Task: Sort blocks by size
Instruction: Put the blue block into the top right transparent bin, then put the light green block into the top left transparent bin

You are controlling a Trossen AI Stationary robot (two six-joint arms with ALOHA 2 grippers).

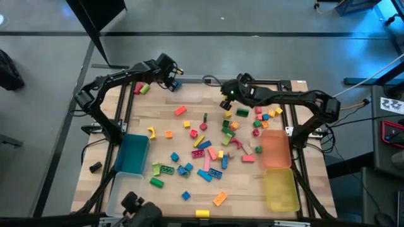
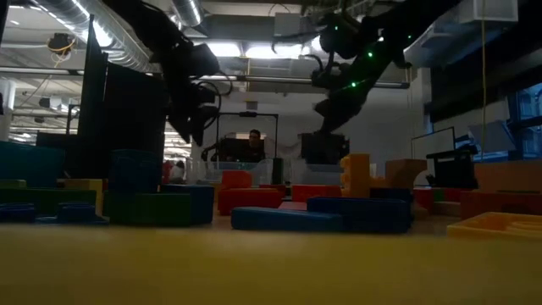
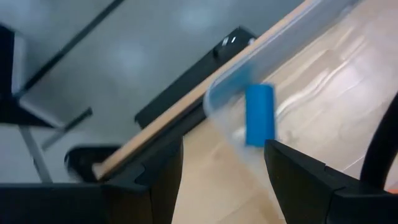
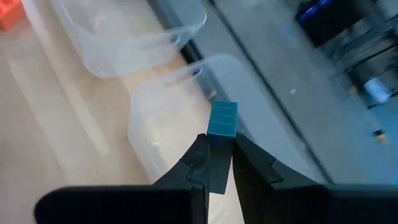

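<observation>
Overhead, high view: left gripper (image 1: 173, 81) sits at the far edge of the tabletop (image 1: 189, 107), near pink and green blocks (image 1: 142, 88); right gripper (image 1: 225, 104) is over the far middle, with most loose blocks (image 1: 208, 151) scattered mid-table between the blue bin (image 1: 132, 154) and the orange bin (image 1: 276, 149).
Low view: both arms hang from above — yellow block lies nearest.
Left wrist view: fingers (image 3: 298, 180) spread apart, empty; a blue block (image 3: 259, 114) is inside a clear bin (image 3: 214, 102).
Right wrist view: fingers (image 4: 193, 165) pinched on a teal block (image 4: 222, 124) — over a clear container (image 4: 155, 124).
</observation>
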